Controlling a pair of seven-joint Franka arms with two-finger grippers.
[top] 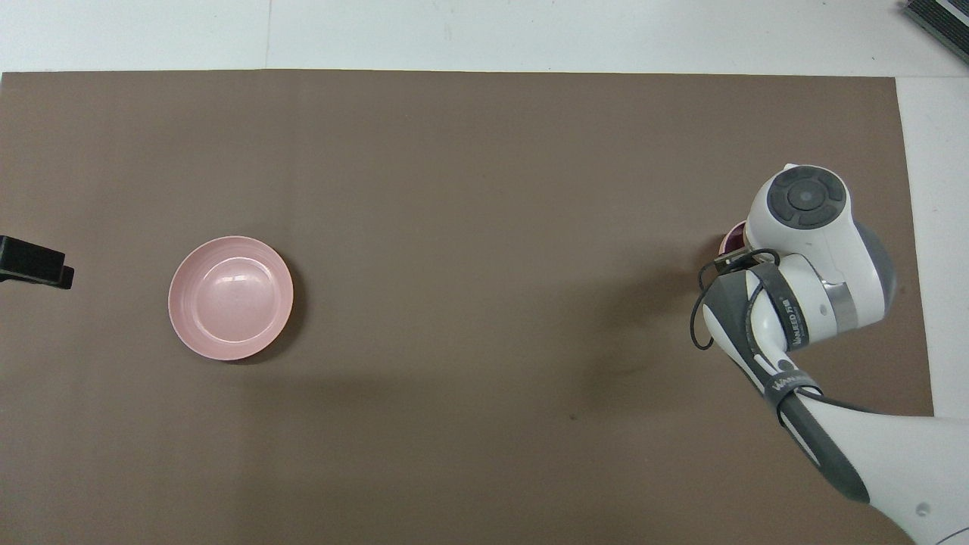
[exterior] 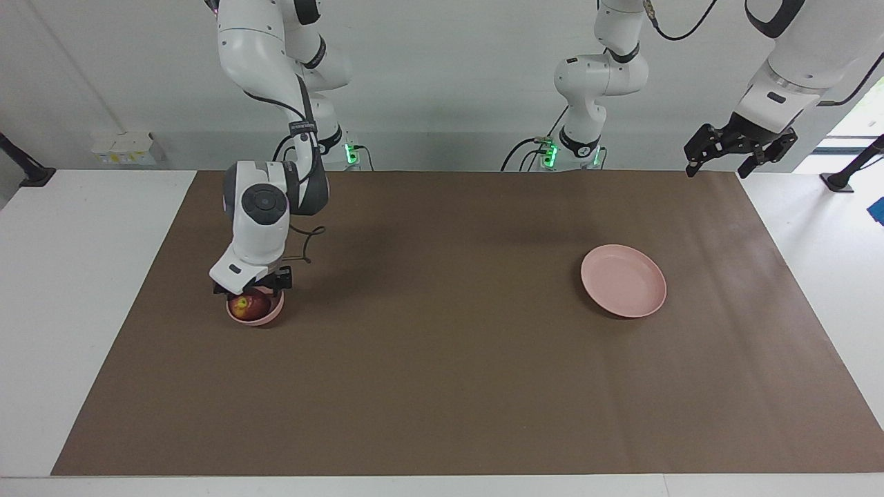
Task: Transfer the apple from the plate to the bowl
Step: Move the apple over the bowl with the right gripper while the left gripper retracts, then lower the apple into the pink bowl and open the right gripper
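The dark red apple sits in the small pink bowl toward the right arm's end of the table. My right gripper is down right over the apple, at the bowl's rim; its fingers are hidden by the hand. In the overhead view the right arm's wrist covers the bowl, and only a sliver of the apple shows. The wide pink plate lies empty toward the left arm's end and also shows in the overhead view. My left gripper waits open, raised near the mat's corner.
A brown mat covers the table, with white table edges around it. The left gripper's tip shows at the edge of the overhead view. Power sockets and cables sit by the arm bases.
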